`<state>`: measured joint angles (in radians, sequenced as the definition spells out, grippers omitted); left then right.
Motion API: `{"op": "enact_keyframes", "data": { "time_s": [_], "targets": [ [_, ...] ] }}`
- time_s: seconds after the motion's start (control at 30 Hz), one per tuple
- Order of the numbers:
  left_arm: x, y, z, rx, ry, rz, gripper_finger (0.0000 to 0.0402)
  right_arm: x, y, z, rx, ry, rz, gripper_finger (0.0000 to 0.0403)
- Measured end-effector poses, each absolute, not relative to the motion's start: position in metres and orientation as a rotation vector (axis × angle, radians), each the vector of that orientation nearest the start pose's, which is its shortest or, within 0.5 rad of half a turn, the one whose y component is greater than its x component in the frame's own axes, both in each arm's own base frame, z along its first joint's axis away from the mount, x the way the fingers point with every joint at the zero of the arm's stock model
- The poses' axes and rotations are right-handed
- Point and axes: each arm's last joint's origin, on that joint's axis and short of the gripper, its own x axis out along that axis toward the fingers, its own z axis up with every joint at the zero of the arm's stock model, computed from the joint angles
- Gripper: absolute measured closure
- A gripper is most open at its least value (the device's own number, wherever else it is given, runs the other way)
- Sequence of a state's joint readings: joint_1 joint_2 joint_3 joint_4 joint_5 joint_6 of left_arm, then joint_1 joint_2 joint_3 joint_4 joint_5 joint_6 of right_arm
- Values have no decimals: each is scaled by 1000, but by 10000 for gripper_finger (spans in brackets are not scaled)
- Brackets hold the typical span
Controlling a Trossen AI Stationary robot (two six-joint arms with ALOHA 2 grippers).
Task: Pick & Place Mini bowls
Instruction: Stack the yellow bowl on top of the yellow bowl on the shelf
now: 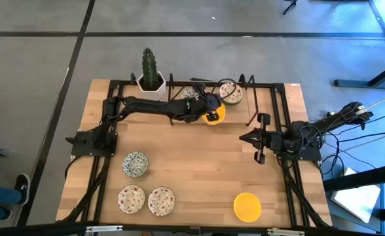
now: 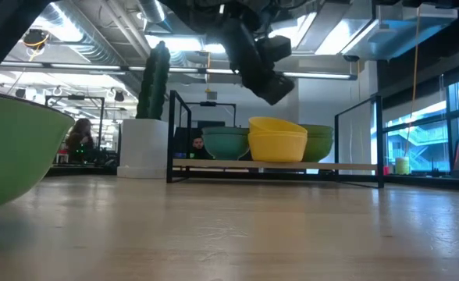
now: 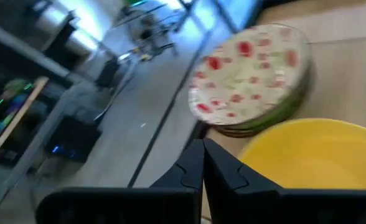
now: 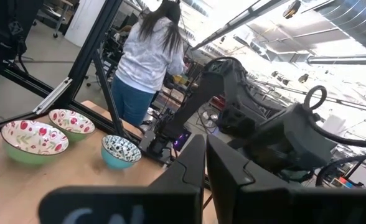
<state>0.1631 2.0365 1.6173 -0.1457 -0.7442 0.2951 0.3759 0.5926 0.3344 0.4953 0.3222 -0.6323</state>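
Overhead, the left arm [image 1: 154,106] stretches along the table's far edge, its gripper [image 1: 210,105] poised above a yellow bowl [image 1: 214,115] with fingers [image 3: 192,167] pressed together and holding nothing that shows. Just beyond that bowl sits a red-speckled bowl [image 1: 231,92] with a green outside, stacked on another. The right arm [image 1: 297,139] waits at the table's right side, its gripper [image 1: 260,138] also pinched shut and empty. Near the left front, a blue-green patterned bowl [image 1: 135,164] and two speckled bowls [image 1: 131,198] [image 1: 161,200] lie close together; another yellow bowl [image 1: 247,206] sits alone at the front right. A cactus [image 1: 150,69] stands at the far edge. A person [image 4: 147,59] stands beyond the table.
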Motion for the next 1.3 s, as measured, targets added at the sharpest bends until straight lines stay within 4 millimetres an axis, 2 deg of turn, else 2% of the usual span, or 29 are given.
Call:
{"op": "enact_keyframes", "data": {
  "time_s": [0.43,0.7,1.07,1.3],
  "targets": [
    [453,98,243,322,610,815,399,139,45,269,-548,-232,-19,385],
    [454,109,232,292,625,827,400,139,45,269,-547,-232,-18,385],
    [457,124,203,246,687,818,399,139,45,269,-544,-232,-18,385],
    [459,119,203,275,681,805,400,139,45,269,-544,-231,-18,385]
  ]
}}
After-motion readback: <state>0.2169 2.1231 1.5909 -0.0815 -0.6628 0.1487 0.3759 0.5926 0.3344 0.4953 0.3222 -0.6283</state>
